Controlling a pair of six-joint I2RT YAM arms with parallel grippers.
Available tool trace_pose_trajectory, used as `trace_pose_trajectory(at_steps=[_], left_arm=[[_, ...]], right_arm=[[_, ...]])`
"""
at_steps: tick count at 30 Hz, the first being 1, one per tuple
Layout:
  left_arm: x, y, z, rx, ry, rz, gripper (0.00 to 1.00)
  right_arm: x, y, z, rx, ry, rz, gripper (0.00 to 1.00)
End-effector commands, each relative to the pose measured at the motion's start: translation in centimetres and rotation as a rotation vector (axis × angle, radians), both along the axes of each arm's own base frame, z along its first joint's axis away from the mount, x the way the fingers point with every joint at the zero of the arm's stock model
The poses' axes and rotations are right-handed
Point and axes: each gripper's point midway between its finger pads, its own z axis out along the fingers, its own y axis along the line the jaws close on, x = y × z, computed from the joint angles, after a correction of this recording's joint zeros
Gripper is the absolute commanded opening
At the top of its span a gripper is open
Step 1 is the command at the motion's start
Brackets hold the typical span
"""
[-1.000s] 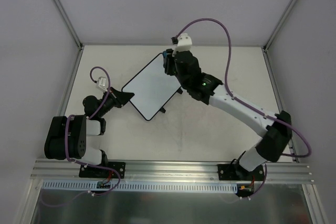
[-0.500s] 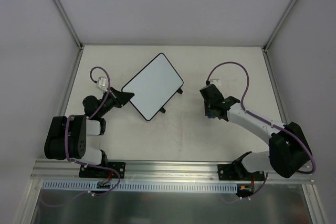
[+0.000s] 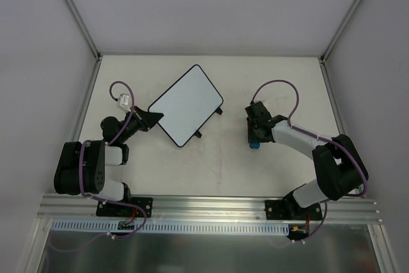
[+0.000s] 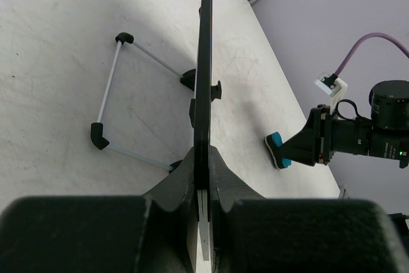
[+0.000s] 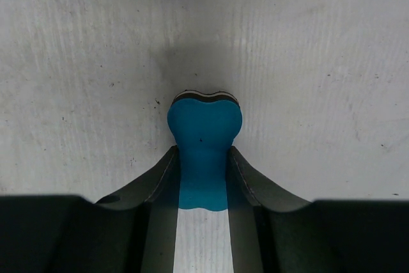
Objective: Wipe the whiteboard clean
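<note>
Since a second ago my right arm has swung off the far corner of the whiteboard (image 3: 185,103) and folded back to my right side. The board and my left arm lie as they did. Now the right claw (image 3: 255,136) sits low over the bare table (image 3: 268,81), well apart from the board's right corner, with a wide strip of open tabletop between.

The board lies skewed, one rounded corner toward the back wall (image 3: 204,11) and one toward my bases. Its small black feet (image 3: 219,111) poke out along the near-right long edge. Room is free behind it up to the back wall, and on the near side down to the rail (image 3: 204,206). On the left the side wall is closer, and my left arm fills most of that gap.

My left claw (image 3: 153,118) is pressed together on the board's near-left short edge. From the left wrist I see the black rim edge-on, running straight out from between the fingers (image 4: 227,187).

My right claw is pinched on the blue eraser (image 5: 204,126). The fingers hug its waist, and its rounded head sticks out ahead toward the table. Whether the head touches the surface I cannot tell.
</note>
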Motion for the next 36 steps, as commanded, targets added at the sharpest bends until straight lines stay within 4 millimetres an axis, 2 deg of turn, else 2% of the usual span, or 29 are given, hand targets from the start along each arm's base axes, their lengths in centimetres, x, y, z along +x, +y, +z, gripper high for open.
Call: trace_pose_trajectory(at_steps=[1,7,10,11,15,17,22,24,27,28,29,36], left_arm=[[0.06,-0.18,5.18,0.067,-0.313,-0.017,0.0],[0.07,-0.05,5.1,0.065,-0.308,-0.011,0.08],[0.05,-0.01,5.13,0.064,-0.308,-0.01,0.1],[0.05,0.05,5.08,0.063,-0.306,-0.007,0.12],[0.04,0.19,5.21,0.061,-0.31,-0.003,0.17],[0.05,0.23,5.22,0.061,-0.309,-0.001,0.19],[0.02,0.21,5.1,0.06,-0.306,-0.003,0.25],[0.01,0.16,5.1,0.06,-0.306,-0.004,0.27],[-0.06,0.17,5.06,0.063,-0.308,-0.004,0.43],[-0.02,0.3,5.11,0.062,-0.309,0.005,0.53],[-0.06,0.32,5.02,0.062,-0.307,0.01,0.58],[-0.16,0.36,4.99,0.067,-0.311,0.013,0.81]], right_arm=[[0.7,1.11,0.46,0.064,-0.022,0.021,0.01],[0.75,1.46,0.22,0.103,-0.013,0.024,0.21],[0.81,1.45,0.26,0.109,-0.011,0.022,0.33],[0.77,1.49,0.23,0.109,-0.011,0.024,0.41],[0.78,1.44,0.13,0.107,-0.007,0.021,0.48],[0.74,1.41,0.07,0.108,-0.004,0.017,0.58],[0.73,1.33,0.16,0.107,-0.01,0.01,0.73],[0.79,1.26,0.28,0.107,-0.018,0.005,0.75],[0.76,1.32,0.28,0.11,-0.017,0.008,0.76],[0.68,1.34,0.25,0.111,-0.017,0.008,0.76],[0.76,1.3,0.3,0.114,-0.019,0.006,0.76],[0.68,1.34,0.4,0.119,-0.028,0.01,0.77]])
